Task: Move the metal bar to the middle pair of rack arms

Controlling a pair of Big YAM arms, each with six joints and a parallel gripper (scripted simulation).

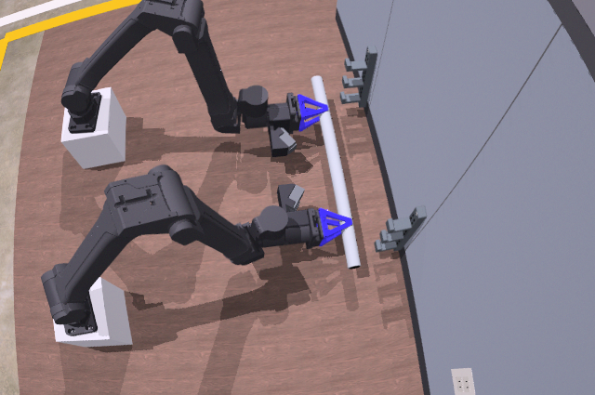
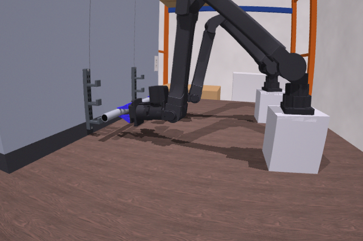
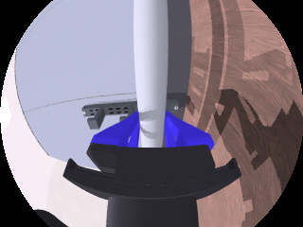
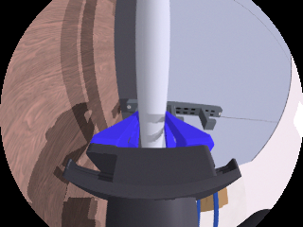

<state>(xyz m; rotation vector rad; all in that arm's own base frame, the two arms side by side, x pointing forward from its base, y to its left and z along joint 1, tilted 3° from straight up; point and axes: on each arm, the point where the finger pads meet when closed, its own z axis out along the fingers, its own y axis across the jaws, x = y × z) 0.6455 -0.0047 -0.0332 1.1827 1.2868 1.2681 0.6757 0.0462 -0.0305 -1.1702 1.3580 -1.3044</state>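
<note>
Over the wood-grained floor (image 1: 216, 366) (image 2: 181, 203), the left gripper (image 1: 327, 108) (image 2: 122, 111) (image 3: 151, 114) and right gripper (image 1: 351, 221) (image 4: 152, 124) pinch the metal bar (image 1: 337, 169) (image 2: 113, 114) (image 3: 151, 57) (image 4: 152, 57), its ends jutting past them. A gap separates it from the wall rack (image 1: 370, 75) (image 2: 85, 94) (image 3: 86, 112) (image 4: 217, 112); its level seems low, though hard to judge. Orange-posted shelving (image 2: 312, 27) stands beyond.

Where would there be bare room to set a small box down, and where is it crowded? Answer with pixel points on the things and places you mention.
Bare floorboards show between the two white pedestals (image 1: 91, 149) (image 2: 294, 144) and, in the exterior view, in front of the nearer pedestal. It is crowded by the wall rack (image 1: 369, 78) (image 2: 87, 97), where both grippers hold the metal bar (image 1: 336, 164) (image 2: 111, 114) (image 3: 151, 57) (image 4: 152, 57).
</note>
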